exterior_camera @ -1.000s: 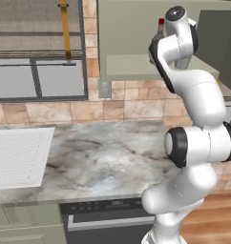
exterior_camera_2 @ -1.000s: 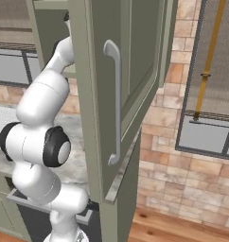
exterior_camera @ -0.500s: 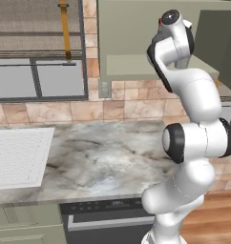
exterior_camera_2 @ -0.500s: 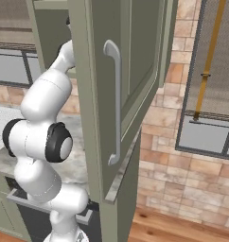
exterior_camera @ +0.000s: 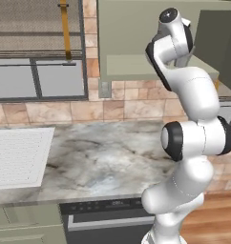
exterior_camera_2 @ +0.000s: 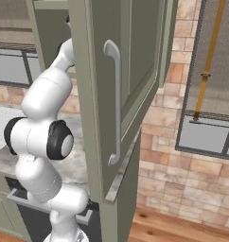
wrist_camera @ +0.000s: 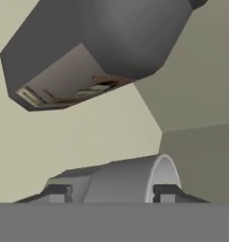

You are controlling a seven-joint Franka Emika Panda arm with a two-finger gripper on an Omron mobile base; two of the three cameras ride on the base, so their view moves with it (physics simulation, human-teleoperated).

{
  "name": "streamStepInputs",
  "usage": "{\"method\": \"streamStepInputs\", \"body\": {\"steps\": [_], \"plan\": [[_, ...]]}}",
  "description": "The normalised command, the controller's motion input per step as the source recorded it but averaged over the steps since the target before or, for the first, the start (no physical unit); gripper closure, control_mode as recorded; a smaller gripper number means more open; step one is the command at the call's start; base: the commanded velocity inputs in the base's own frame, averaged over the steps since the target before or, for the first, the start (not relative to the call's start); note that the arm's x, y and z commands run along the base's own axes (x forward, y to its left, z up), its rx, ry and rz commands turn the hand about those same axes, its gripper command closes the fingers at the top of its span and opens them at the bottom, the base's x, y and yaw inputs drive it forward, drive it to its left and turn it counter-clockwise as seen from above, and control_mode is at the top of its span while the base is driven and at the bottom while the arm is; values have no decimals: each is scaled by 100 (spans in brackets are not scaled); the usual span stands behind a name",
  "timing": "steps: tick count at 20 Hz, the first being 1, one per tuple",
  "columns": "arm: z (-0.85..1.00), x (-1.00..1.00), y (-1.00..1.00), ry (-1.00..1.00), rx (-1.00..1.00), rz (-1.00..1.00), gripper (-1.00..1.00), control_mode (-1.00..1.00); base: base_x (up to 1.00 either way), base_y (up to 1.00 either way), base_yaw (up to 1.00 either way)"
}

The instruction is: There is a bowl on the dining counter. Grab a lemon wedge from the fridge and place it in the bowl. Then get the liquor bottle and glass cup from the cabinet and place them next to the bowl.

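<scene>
- In the left base view, the marble worktop (exterior_camera: 103, 157) spanned the lower left.
- At the right of that view the arm (exterior_camera: 194, 95) rose to the cabinet (exterior_camera: 131, 43) at the top.
- In the right base view, the open door (exterior_camera_2: 145, 56) with its handle (exterior_camera_2: 117, 99) stood centre frame, right of the arm.
- In the hand view, the cup (wrist_camera: 126, 182) lay at bottom centre inside the cabinet.
- The tool (wrist_camera: 112, 194) had a fingertip (wrist_camera: 59, 193) on either side of the cup; I cannot tell whether it was clamped.
</scene>
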Motion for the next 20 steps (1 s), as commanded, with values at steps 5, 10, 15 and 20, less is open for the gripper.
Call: {"method": "streamStepInputs", "body": {"steps": [5, 10, 15, 20], "plan": [[-1, 0, 0, 0, -2, 0, 100, -100, 0, 0, 0], [0, -22, -1, -1, -4, 0, 100, -100, 0, 0, 0], [18, -68, 0, -14, -4, 0, 100, -100, 0, 0, 0], [1, -96, 12, -9, -1, 0, 100, -100, 0, 0, 0]]}}
